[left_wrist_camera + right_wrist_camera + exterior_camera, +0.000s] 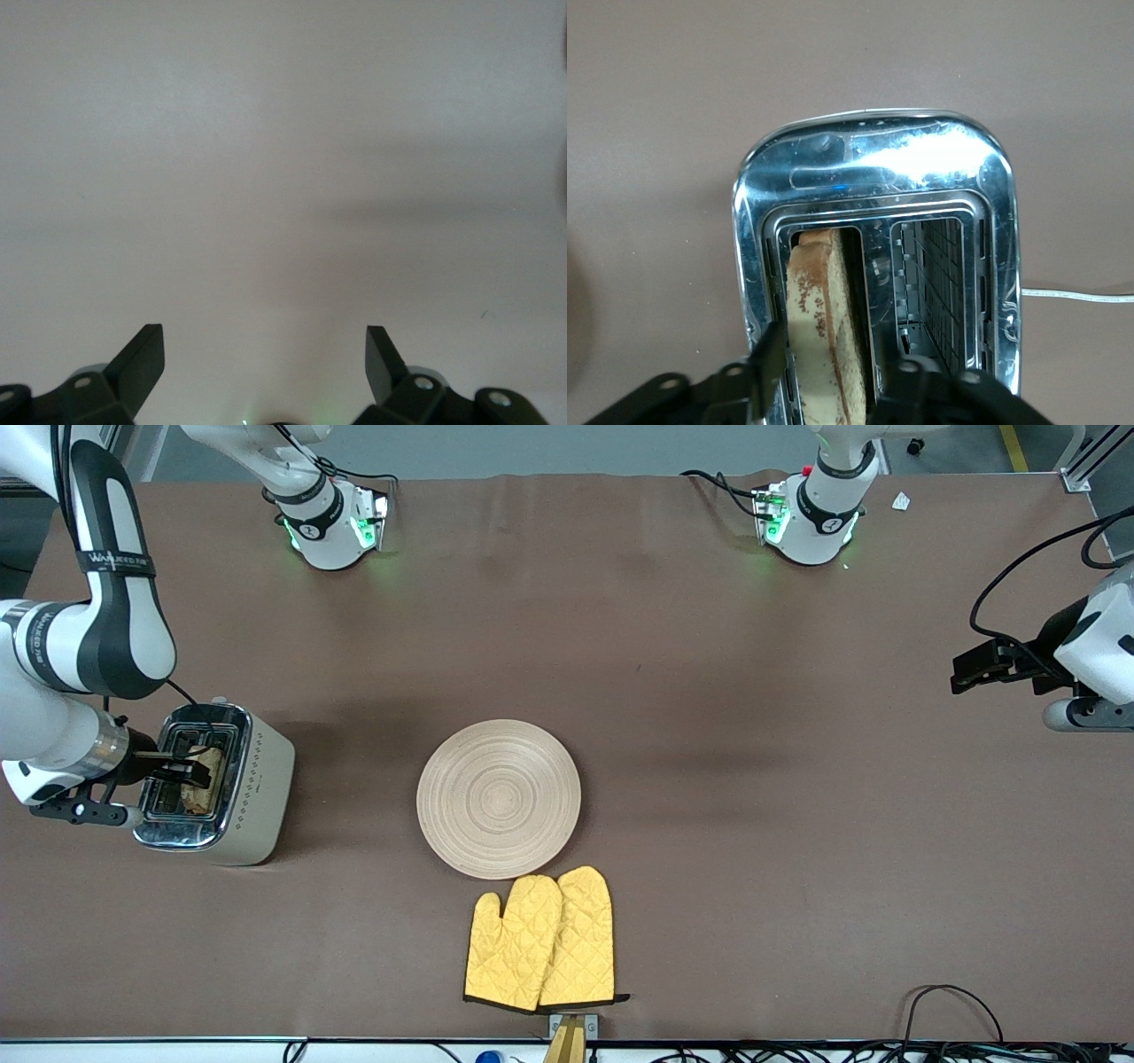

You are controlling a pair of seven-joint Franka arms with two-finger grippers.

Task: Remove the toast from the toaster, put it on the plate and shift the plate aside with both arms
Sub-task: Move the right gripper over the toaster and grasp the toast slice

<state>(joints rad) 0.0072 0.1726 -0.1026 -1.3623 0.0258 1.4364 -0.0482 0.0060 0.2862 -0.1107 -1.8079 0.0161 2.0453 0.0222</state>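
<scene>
The toast [200,787] stands upright in one slot of the chrome toaster [257,797] at the right arm's end of the table. My right gripper [189,767] is just above that slot. In the right wrist view its fingers are on either side of the speckled toast [819,301], but my right gripper [833,354] is not yet shut on it. The round pale wooden plate [499,799] lies bare at the table's middle. Over the table's edge at the left arm's end, my left gripper [974,666] waits. The left wrist view shows my left gripper [266,341] open over bare table.
Two yellow quilted oven mitts [540,943] lie side by side just nearer the front camera than the plate, touching its rim. The toaster's [868,168] second slot holds nothing. A white cord [1081,295] runs from the toaster. Brown table surface surrounds the plate.
</scene>
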